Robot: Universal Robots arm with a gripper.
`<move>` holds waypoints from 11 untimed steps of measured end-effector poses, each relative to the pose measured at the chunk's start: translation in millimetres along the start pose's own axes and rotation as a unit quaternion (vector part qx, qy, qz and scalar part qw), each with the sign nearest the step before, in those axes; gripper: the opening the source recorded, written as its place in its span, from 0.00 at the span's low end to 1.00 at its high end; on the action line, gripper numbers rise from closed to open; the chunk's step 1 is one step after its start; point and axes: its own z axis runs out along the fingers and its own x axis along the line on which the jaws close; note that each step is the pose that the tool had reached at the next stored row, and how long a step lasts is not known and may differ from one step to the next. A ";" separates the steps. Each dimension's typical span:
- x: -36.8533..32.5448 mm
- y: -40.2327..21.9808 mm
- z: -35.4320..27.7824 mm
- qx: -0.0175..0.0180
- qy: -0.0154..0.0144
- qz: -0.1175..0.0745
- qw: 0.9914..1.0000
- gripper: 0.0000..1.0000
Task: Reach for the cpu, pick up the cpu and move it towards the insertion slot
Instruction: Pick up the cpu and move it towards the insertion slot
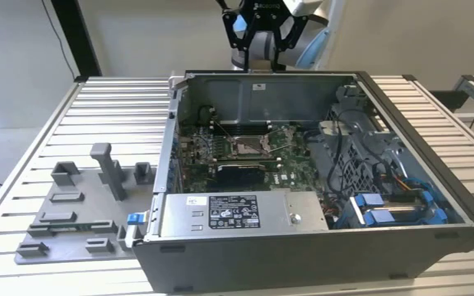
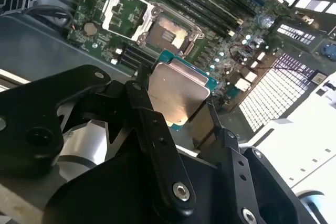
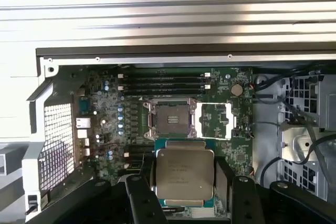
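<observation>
The cpu (image 2: 178, 95), a flat silvery square on a green edge, is clamped between my gripper's (image 2: 177, 104) black fingers (image 3: 221, 179). In the first wrist view the cpu (image 3: 185, 174) hangs over the motherboard just short of the insertion slot (image 3: 172, 119), whose metal frame stands open around a brownish centre. The second wrist view has the insertion slot (image 2: 167, 32) beyond the chip's far edge. In the exterior view my gripper (image 1: 259, 42) is high above the rear wall of the open computer case, and the insertion slot (image 1: 248, 145) lies on the board below.
The socket's flipped-open lid (image 3: 216, 120) lies beside the slot, with memory slots (image 3: 163, 82) along the other side. A power supply (image 1: 232, 213) and blue drive cage (image 1: 385, 209) fill the case front. A grey fixture plate (image 1: 81, 209) with blocks sits on the exterior view's left.
</observation>
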 end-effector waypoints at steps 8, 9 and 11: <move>0.1 3.5 4.7 0.000 0.000 0.001 1.000 0.00; 0.2 3.9 5.3 0.000 0.000 0.001 1.000 0.00; 0.3 6.0 5.9 0.000 0.000 0.001 1.000 0.00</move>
